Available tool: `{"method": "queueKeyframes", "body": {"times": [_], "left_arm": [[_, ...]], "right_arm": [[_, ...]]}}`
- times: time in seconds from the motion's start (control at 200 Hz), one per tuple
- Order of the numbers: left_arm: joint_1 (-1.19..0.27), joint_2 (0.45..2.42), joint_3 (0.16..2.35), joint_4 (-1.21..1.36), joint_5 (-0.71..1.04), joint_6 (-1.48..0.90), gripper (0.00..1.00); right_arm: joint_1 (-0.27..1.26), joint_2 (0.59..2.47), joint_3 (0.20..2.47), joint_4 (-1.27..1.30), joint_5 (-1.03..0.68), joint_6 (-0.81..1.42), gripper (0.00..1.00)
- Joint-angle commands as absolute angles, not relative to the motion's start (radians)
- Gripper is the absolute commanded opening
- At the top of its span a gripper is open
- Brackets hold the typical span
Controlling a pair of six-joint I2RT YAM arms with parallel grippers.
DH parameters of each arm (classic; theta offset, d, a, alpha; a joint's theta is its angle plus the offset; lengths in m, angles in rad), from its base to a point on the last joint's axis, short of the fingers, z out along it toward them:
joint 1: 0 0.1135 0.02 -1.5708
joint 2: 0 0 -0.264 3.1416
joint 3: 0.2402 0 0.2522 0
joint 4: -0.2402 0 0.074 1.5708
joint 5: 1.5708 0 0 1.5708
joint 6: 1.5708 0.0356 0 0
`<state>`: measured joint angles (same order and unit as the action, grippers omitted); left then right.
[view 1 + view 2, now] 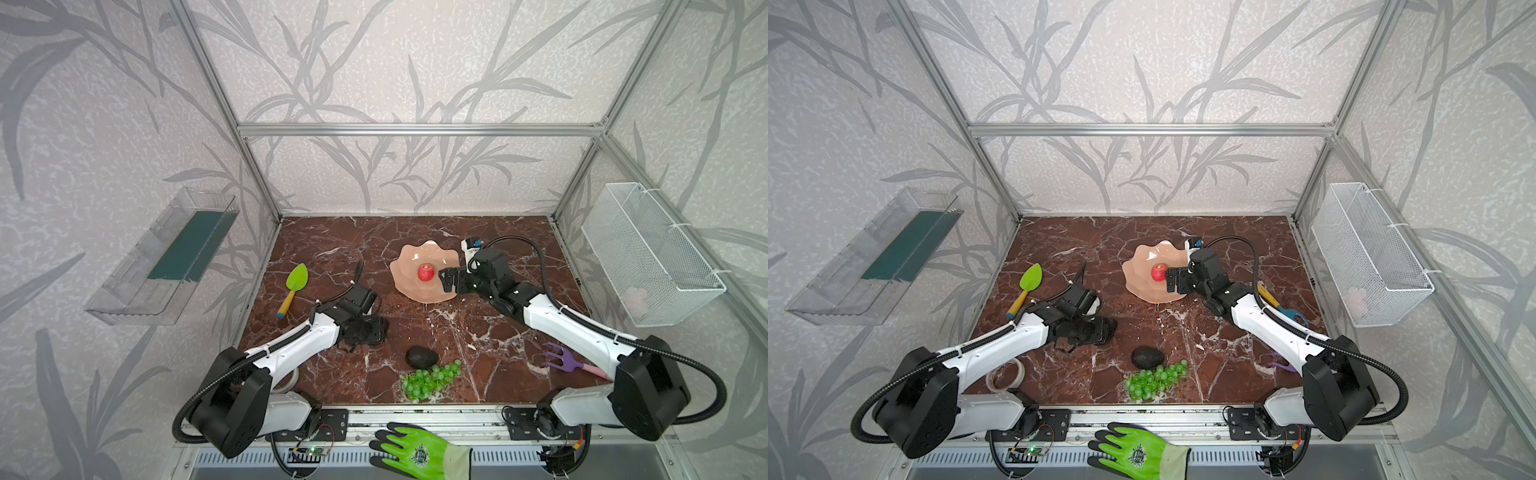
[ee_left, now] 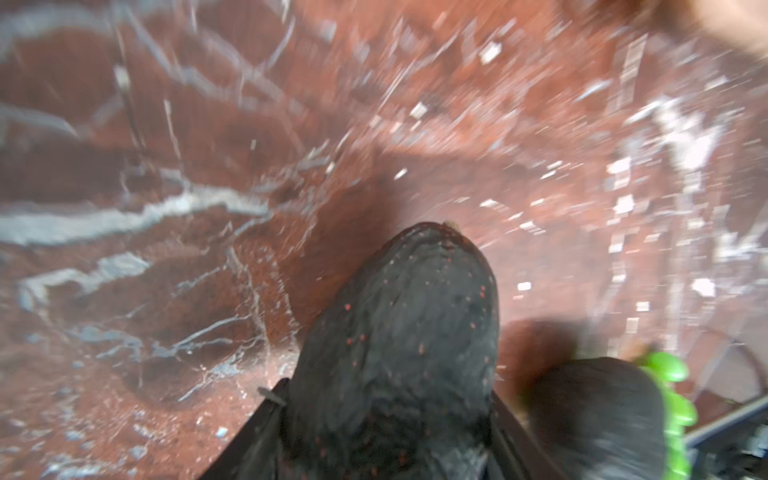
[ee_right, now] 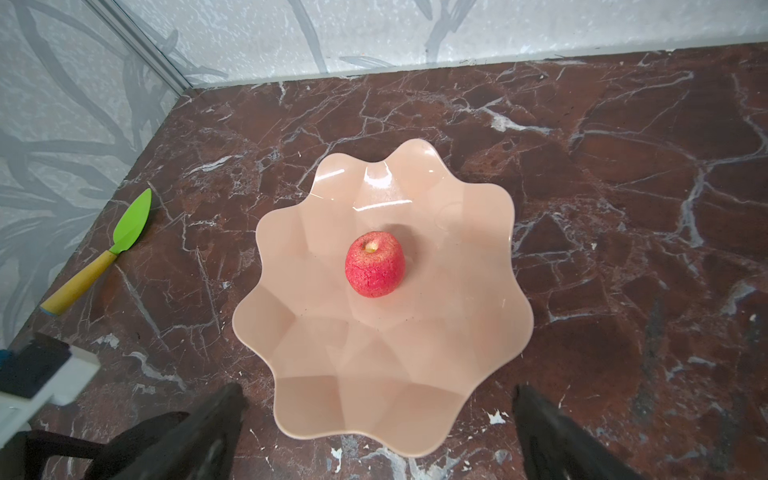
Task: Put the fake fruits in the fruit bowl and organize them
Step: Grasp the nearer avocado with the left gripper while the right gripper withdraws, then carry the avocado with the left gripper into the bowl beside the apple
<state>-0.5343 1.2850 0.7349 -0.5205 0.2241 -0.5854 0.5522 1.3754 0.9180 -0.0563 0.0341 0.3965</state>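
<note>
Left pincer (image 2: 386,397) clamps one avocado (image 2: 399,316). Right pincer (image 1: 445,280) gapes wide, with the apple (image 1: 426,272) just beside it at 9 o'clock in both top views, inside the fruit bowl (image 1: 409,291).

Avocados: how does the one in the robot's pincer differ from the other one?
The gripped avocado is clamped in the left pincer; the loose avocado lies free on the table beside the grapes. The gripped avocado sits further left; the loose avocado nearer the front edge. Both are dark, egg-shaped and outside the bowl.
</note>
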Motion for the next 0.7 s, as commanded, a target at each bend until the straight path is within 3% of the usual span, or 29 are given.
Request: {"method": "queueKeyframes", "body": {"times": [0.0,0.275,0.695], "left_arm": [[-0.538,1.233,0.833,-0.569,0.196,-0.544,0.52],[-0.538,1.334,1.114,-0.537,0.201,-0.422,0.52],[-0.632,1.820,1.552,-0.629,0.257,-0.365,0.52]], "right_arm": [[0.545,1.362,0.898,-0.044,0.052,0.407,1.00],[0.515,1.274,0.842,-0.059,0.079,0.412,0.99],[0.462,1.044,0.702,-0.088,0.121,0.427,0.99]]}}
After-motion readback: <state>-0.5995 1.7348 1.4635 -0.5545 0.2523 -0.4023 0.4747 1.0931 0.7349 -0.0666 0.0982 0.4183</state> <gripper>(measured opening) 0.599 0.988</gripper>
